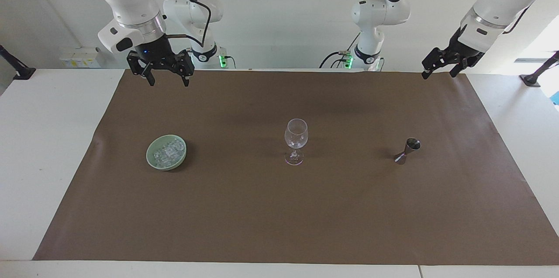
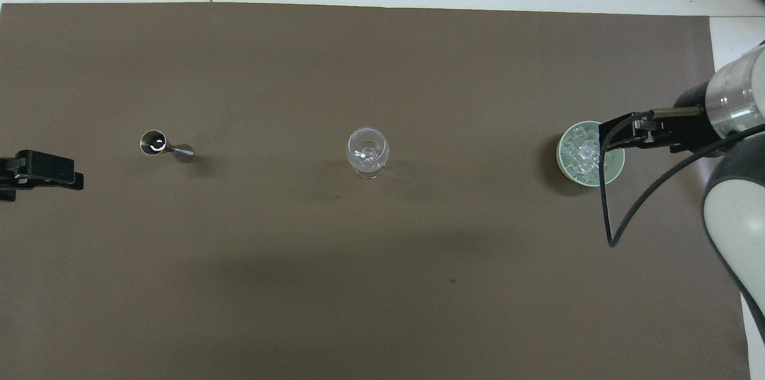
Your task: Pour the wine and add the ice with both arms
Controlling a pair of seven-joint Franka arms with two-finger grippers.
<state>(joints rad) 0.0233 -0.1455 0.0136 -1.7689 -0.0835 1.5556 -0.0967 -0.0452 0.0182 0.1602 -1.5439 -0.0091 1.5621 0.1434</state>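
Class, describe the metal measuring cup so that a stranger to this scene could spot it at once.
On the brown paper mat, three things stand in a row. The small hourglass-shaped metal measuring cup is at the left arm's end, beside the clear stemmed wine glass. It alone is dark, opaque metal.
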